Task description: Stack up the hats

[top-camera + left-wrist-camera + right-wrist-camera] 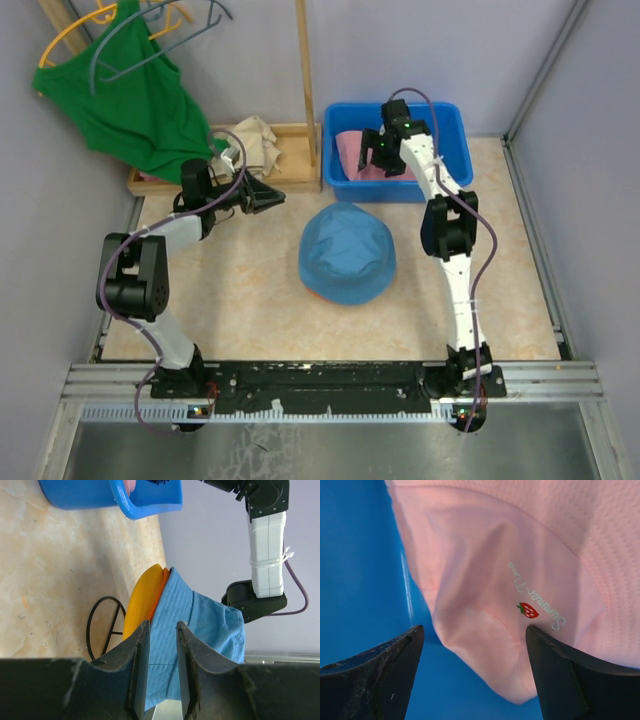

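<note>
A light blue hat (346,252) lies crown up in the middle of the table, covering a bright orange hat whose rim (318,294) peeks out below. In the left wrist view the light blue hat (205,625) sits over the bright orange hat (161,591) and the yellow-orange hat (142,600). My left gripper (268,195) hovers left of the pile, apart from it, its jaws (162,627) narrowly open and empty. A pink hat (520,570) with a strawberry logo lies in the blue bin (455,150). My right gripper (475,637) is open wide, straddling a fold of it.
A green tank top (135,100) hangs on hangers at the back left. A beige cloth (257,138) rests on a wooden rack base (295,170) with an upright pole (305,70). A black wire ring stand (106,625) is on the tabletop. Walls close both sides.
</note>
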`<state>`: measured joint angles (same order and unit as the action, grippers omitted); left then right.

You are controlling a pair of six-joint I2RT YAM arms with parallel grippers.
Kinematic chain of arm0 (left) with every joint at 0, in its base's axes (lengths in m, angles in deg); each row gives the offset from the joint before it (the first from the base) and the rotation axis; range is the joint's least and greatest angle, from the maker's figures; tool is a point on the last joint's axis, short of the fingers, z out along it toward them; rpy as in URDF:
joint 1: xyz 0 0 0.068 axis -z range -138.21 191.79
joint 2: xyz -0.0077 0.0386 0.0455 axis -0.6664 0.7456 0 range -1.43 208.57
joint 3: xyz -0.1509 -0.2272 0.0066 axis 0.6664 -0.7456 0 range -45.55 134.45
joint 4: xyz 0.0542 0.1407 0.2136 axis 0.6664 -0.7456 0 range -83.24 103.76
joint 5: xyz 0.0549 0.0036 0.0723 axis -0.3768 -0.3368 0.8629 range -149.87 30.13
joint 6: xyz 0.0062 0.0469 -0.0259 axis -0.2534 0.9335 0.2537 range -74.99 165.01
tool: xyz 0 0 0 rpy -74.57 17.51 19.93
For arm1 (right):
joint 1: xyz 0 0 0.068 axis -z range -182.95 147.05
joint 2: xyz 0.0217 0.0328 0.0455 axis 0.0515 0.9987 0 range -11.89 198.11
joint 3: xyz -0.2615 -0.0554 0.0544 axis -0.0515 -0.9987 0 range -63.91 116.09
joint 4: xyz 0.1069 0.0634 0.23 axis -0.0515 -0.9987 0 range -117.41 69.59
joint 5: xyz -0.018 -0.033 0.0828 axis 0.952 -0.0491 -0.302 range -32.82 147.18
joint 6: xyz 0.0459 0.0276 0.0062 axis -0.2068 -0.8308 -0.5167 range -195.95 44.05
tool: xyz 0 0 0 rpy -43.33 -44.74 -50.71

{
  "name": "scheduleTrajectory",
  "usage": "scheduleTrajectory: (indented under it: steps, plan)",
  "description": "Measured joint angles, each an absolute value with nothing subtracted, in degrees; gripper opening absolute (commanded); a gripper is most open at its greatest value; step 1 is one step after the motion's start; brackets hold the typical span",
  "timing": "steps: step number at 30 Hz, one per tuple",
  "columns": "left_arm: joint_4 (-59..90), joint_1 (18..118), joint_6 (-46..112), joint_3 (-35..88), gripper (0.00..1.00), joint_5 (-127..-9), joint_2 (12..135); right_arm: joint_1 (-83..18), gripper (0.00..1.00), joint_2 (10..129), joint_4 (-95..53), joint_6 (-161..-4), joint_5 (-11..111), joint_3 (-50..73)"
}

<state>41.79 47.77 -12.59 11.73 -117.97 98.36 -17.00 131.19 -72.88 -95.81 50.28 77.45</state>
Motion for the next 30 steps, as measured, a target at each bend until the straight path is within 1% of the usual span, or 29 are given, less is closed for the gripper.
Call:
scheduleTrajectory:
  steps: [9,11,13,14,15,16,17,18,19,20,21,26,30]
  plan:
    - [41.6,46.5,-12.6,11.7,0.33,-118.1,99.3,-18.4,0.84,134.2,-74.0,-95.0,53.1,77.9]
    - [41.6,46.2,-12.6,11.7,0.33,-118.2,99.4,-18.5,0.83,135.5,-74.0,-94.9,53.7,78.4]
    - [41.6,45.9,-12.6,11.7,0.33,-118.3,99.5,-18.6,0.79,136.7,-73.9,-94.9,54.6,78.7]
    - [41.5,45.7,-12.6,11.7,0.33,-118.4,99.5,-18.7,0.74,137.3,-73.9,-94.9,55.3,79.0]
    - [41.4,45.5,-12.5,11.7,0.33,-118.5,99.5,-18.9,0.65,137.4,-74.1,-95.0,55.8,79.6]
    - [41.3,45.3,-12.5,11.7,0.33,-118.5,99.5,-19.0,0.5,137.6,-73.9,-95.0,56.3,80.1]
    - [41.1,45.2,-12.5,11.7,0.33,-118.5,99.5,-19.1,0.33,137.8,-73.8,-95.0,56.8,80.4]
    - [40.9,45.0,-12.3,11.7,0.33,-118.5,99.5,-19.1,0.18,137.9,-73.6,-94.8,57.2,80.6]
    - [40.7,44.9,-12.1,11.7,0.33,-118.5,99.5,-19.2,0.08,138.1,-73.5,-95.1,57.6,80.6]
    - [40.5,44.7,-12.0,11.7,0.33,-118.6,99.5,-19.2,0.02,138.2,-73.4,-95.4,58.2,80.6]
    - [40.3,44.6,-11.9,11.7,0.33,-118.6,99.5,-19.3,0.0,138.2,-73.4,-95.7,58.7,80.5]
    - [38.7,44.1,-10.9,12.1,0.33,-118.8,99.5,-18.9,0.0,137.6,-73.2,-96.2,59.3,80.2]
    - [34.0,44.1,-8.6,16.1,0.33,-119.1,99.5,-17.7,0.0,132.3,-73.3,-97.6,56.6,75.8]
